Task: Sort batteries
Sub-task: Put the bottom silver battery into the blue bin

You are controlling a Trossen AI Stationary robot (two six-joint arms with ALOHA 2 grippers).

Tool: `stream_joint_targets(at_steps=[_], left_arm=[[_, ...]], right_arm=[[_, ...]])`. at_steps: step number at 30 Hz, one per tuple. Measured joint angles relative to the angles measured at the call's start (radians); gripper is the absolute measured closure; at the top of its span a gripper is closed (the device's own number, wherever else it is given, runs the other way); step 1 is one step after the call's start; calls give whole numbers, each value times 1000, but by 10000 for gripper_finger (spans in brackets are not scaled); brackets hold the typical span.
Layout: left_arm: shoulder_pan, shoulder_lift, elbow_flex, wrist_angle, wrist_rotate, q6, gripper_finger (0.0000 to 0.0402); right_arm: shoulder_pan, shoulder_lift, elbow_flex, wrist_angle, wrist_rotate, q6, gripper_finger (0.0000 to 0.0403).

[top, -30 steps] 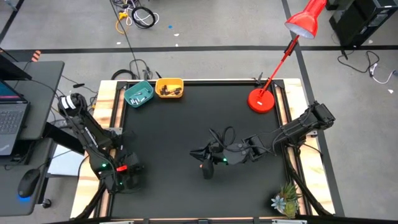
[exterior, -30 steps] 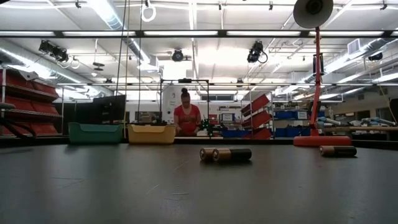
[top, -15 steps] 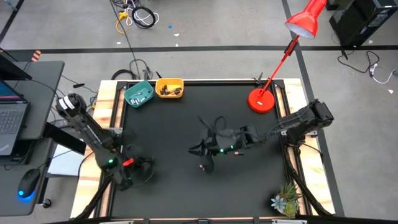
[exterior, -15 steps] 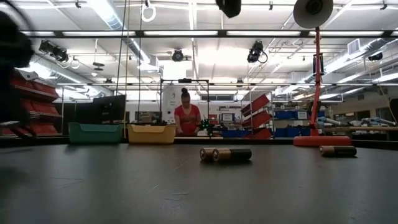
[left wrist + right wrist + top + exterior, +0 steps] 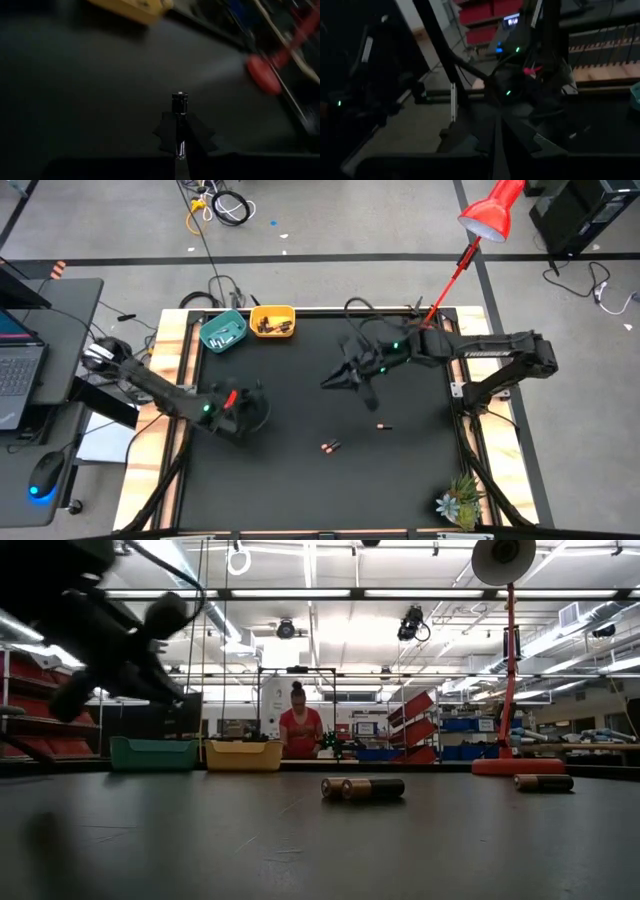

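Three batteries [image 5: 331,446] lie loose on mat centre-front, apart from both arms. Left gripper [image 5: 262,406] fingers closed on a battery; right gripper [image 5: 330,383] closed, empty. You open fingers before descending, align along battery.

high view: evenly bright, soft shadows on black table [image 5: 300,480] | low view: ceiling strip lights [image 5: 300,592] glare, left arm [image 5: 95,615] a dark motion-blurred shape | left wrist view: dim, backdrop smeared | right wrist view: very dark, blurred, green LEDs [image 5: 508,92] glow
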Motion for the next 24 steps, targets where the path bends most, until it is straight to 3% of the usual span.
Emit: stream_joint_targets(at_steps=[5, 14, 20, 24], left_arm=[[226, -1, 45, -15, -4, 56, 384], [581, -32, 50, -33, 72, 171, 383], [816, -48, 49, 50, 98, 445, 383], [974, -49, 49, 193, 143, 650, 383]], right_arm=[[-67, -13, 0, -113, -100, -68, 361], [-102, -6, -1, -161, -115, -139, 361], [-194, -6, -1, -155, -74, -113, 361], [-267, -2, -1, -131, -58, -89, 361]])
